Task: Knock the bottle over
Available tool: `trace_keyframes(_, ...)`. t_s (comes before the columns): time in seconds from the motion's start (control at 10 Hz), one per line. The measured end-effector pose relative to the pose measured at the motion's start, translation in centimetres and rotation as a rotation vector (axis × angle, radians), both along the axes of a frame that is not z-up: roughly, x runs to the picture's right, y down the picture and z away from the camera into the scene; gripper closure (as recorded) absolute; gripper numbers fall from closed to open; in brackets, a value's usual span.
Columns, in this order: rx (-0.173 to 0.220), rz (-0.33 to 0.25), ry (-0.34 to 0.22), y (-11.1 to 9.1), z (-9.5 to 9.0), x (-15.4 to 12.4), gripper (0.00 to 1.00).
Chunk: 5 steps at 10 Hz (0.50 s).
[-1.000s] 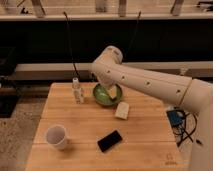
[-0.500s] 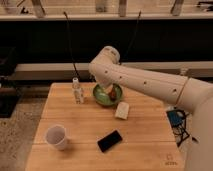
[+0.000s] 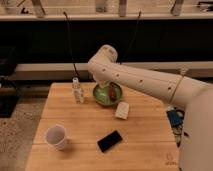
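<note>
The bottle is small, slim and clear with a white cap. It stands upright at the back left of the wooden table. My white arm reaches in from the right, bends at a joint above the table's back edge and points down. The gripper hangs at the green bowl, just right of the bottle and a little apart from it. The arm hides most of the gripper.
The green bowl holds a red item. A pale block lies in front of the bowl. A white paper cup stands front left. A black phone lies front centre. A dark counter runs behind the table.
The arm's joint and the gripper have shifted slightly left, toward the bottle. The bottle still stands upright in the same spot.
</note>
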<state>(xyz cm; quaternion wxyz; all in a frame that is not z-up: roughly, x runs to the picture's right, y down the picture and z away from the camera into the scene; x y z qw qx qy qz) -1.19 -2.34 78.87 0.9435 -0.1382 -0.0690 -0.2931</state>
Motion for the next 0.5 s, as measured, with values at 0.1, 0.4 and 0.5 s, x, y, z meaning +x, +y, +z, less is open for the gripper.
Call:
trace_keyframes(0.1, 0.001, -0.001, -0.003, 0.1, 0.2, 0.1, 0.99)
trace_keyframes(0.4, 0.009, -0.015, -0.022, -0.9, 1.4, -1.0, 0.99)
trace_keyframes(0.5, 0.012, -0.018, -0.026, -1.1, 1.7, -1.1, 0.99)
